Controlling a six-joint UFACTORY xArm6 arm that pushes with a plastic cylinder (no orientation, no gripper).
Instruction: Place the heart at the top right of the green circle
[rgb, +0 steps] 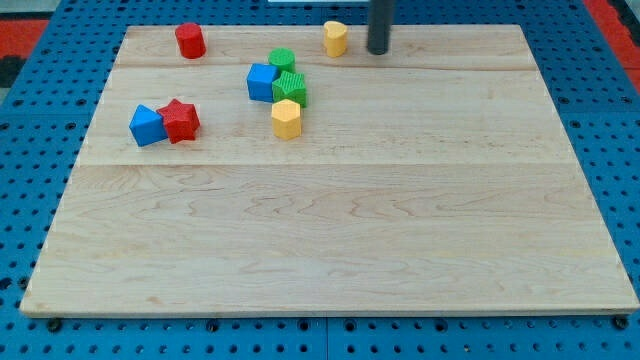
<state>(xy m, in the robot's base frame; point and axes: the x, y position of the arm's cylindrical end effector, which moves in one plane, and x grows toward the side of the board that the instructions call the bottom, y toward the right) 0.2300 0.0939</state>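
My tip (378, 51) rests bare near the board's (330, 240) twelve o'clock edge, just at three o'clock of the yellow heart (335, 38), apart from it, the green circle (282, 60) at the heart's eight o'clock, open wood towards six.

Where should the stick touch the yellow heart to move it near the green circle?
Nothing can grip here, so push it. Touch the yellow heart on its right side, coming from the view's right, where my tip stands beside it. The green circle lies to its lower left, so a push that way likely brings it closer.
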